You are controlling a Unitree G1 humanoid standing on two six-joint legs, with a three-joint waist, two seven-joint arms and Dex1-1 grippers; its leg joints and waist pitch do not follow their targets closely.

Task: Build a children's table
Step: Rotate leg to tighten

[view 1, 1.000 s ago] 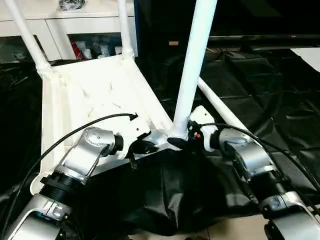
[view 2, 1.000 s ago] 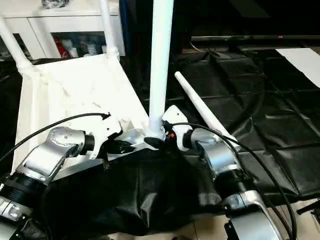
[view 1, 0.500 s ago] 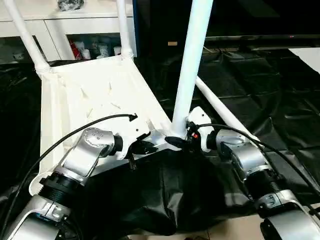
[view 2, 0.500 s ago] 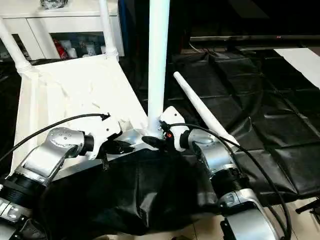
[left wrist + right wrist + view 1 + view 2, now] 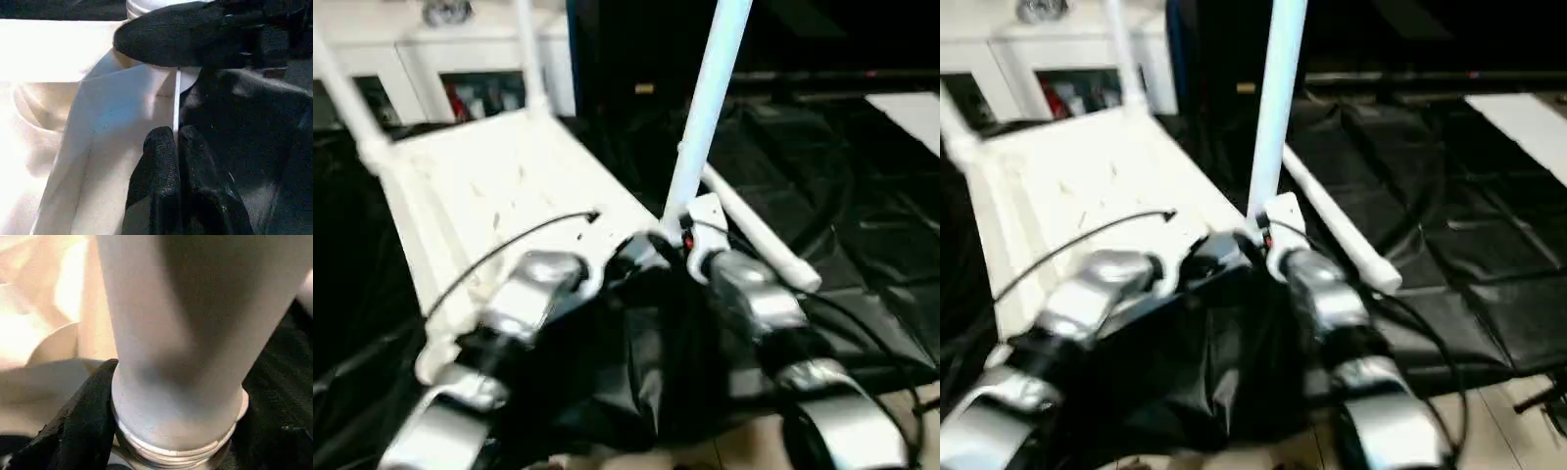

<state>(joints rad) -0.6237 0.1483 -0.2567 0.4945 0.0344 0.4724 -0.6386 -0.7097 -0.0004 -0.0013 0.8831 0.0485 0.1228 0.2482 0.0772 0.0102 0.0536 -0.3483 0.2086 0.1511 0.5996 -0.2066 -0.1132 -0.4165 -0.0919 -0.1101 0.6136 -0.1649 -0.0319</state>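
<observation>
The right gripper is clasping a white leg at its threaded base. The left gripper is pinching the tabletop rim.

Both silver forearms have swung inward toward the upright tube leg since a second ago, lying closer together. The right pincer sits tighter against that leg's base at the corner socket of the white top, its black finger touching the threaded collar
</observation>
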